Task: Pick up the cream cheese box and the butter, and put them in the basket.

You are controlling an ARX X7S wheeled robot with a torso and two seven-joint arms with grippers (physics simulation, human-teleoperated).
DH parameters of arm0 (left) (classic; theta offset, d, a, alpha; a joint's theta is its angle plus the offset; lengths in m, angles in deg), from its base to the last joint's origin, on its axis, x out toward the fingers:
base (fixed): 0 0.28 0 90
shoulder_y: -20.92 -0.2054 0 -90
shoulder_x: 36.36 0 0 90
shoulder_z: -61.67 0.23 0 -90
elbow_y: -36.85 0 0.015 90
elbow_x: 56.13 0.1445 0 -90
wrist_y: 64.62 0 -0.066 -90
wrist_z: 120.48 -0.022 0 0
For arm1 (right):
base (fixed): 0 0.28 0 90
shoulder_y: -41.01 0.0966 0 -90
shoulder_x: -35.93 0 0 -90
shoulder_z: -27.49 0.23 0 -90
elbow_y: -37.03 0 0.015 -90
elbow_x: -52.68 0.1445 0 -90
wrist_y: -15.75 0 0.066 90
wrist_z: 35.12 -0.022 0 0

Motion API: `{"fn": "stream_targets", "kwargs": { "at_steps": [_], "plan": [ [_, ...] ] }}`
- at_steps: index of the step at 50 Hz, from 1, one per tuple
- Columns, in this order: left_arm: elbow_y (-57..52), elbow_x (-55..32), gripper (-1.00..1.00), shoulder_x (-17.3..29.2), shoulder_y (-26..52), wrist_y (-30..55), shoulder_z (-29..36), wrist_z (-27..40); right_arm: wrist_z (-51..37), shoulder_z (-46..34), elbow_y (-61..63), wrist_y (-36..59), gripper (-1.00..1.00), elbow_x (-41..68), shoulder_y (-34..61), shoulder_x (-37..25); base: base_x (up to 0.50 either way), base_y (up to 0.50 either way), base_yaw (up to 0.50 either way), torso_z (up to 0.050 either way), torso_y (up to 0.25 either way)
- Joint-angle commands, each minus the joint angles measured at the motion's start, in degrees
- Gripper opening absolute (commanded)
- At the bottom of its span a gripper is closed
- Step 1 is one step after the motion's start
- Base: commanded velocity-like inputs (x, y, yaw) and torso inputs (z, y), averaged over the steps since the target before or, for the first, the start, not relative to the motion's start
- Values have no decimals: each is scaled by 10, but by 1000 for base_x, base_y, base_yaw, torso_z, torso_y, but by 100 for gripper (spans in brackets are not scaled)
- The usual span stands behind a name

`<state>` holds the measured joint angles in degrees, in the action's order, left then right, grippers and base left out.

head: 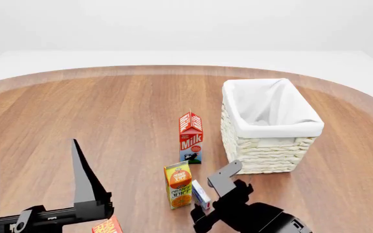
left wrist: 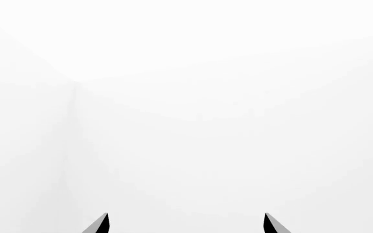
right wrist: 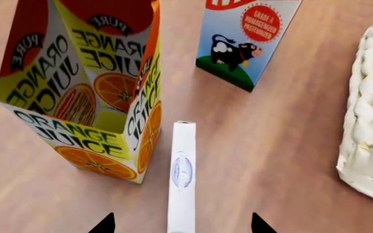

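The right claw (right wrist: 181, 224), jaws spread and empty, straddles the cream cheese box (right wrist: 182, 174), which stands on edge just right of the orange juice carton (right wrist: 86, 92). Closing off-centre could topple either. The left claw (head: 31, 170) hovers open, facing the white wall; the basket (head: 271, 150) waits far right.

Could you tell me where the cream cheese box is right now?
In the head view, the cream cheese box stands on the table right of the orange juice carton, just ahead of the right gripper.

The cream cheese box (head: 201, 195) stands just right of the juice carton (head: 178, 185), milk carton (head: 191, 138) behind, basket (head: 269, 145) right
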<state>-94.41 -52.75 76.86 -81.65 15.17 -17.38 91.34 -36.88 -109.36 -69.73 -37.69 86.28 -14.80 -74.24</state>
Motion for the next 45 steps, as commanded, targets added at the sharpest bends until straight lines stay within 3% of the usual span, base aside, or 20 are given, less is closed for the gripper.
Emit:
{"fn": "stream_targets", "kwargs": {
  "at_steps": [1, 42, 43, 45],
  "plan": [
    [-2, 11, 100, -8, -4, -15, -13, -6, 13, 10, -11, -9, 100, -10, -3, 14, 0, 0, 0, 0, 0],
    [2, 11, 100, -3, -1, -16, -9, 0, 21, 5, -52, -38, 100, -15, -14, 25, 0, 0, 0, 0, 0],
    [2, 11, 100, -3, -1, -16, -9, 1, 22, 5, -53, -39, -100, -15, -14, 25, 0, 0, 0, 0, 0],
    [2, 11, 100, -3, -1, -16, -9, 1, 22, 4, -54, -39, -100, -15, -13, 25, 0, 0, 0, 0, 0]
  ]
}}
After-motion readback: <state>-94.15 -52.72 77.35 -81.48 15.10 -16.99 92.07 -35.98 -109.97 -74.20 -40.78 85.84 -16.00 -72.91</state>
